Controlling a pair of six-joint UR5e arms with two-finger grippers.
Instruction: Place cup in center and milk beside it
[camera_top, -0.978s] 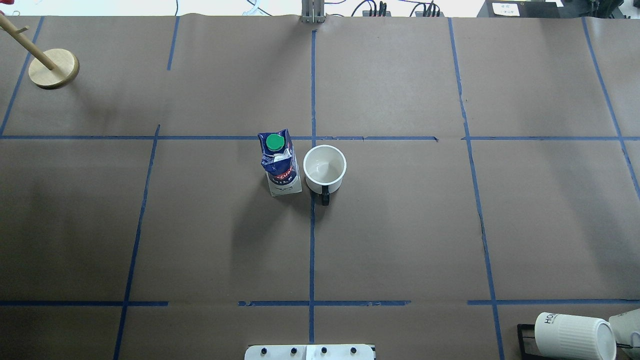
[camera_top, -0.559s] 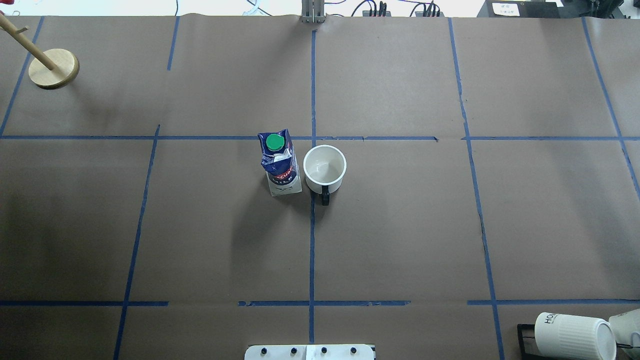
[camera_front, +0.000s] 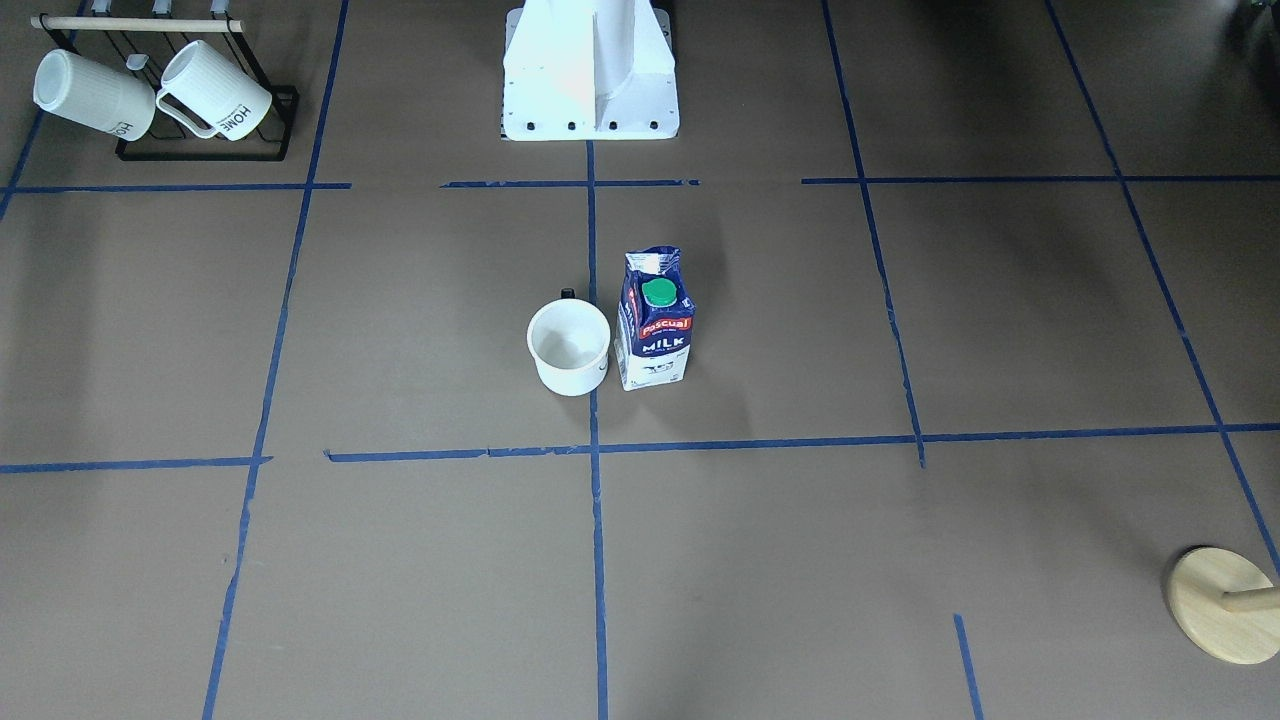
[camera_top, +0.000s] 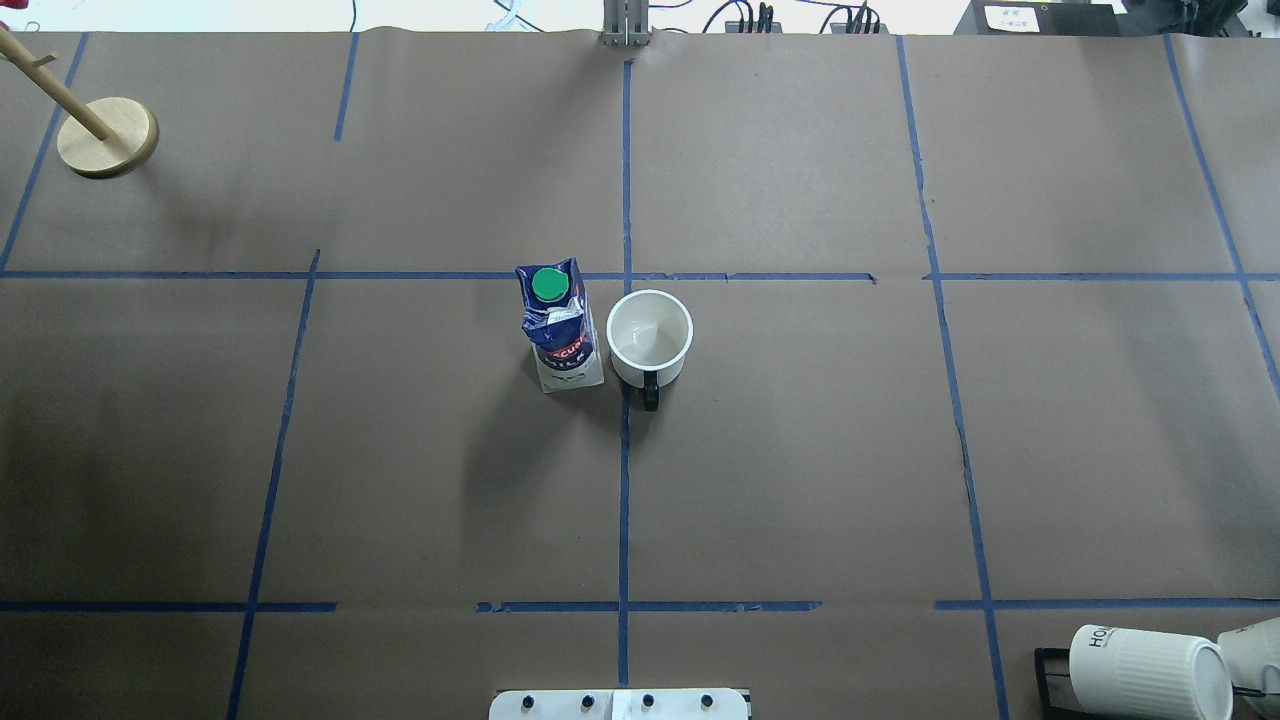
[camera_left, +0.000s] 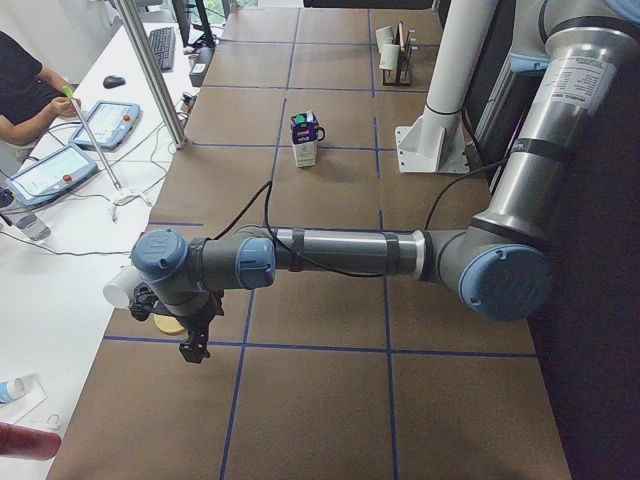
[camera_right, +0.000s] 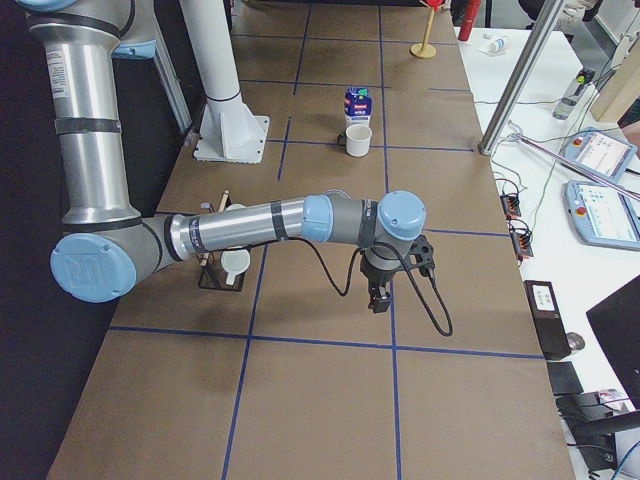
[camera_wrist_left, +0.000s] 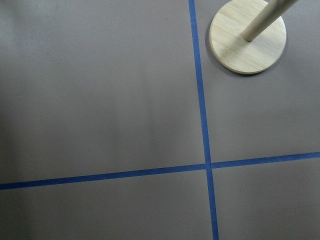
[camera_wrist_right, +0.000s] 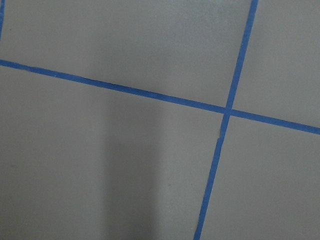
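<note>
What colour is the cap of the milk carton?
Green. The cap shows best in the exterior front-facing view.

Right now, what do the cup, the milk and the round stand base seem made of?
The cup: glossy white, probably glazed ceramic or enamel. The milk: printed coated paperboard, creased gable top; cap looks plastic. The stand base: pale matte wood, grain visible.

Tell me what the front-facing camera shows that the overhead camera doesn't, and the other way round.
Front-facing only: the full red Pascual label and white MILK lettering on the navy-blue and white gable-top milk carton, plus both ribbed white HOME mugs whole on their black wire rack. Overhead only: the whole dark handle of the smooth white cup, and black cables at the far edge. Shared: cup and carton upright side by side at the central blue tape line, and the round wooden stand base.
</note>
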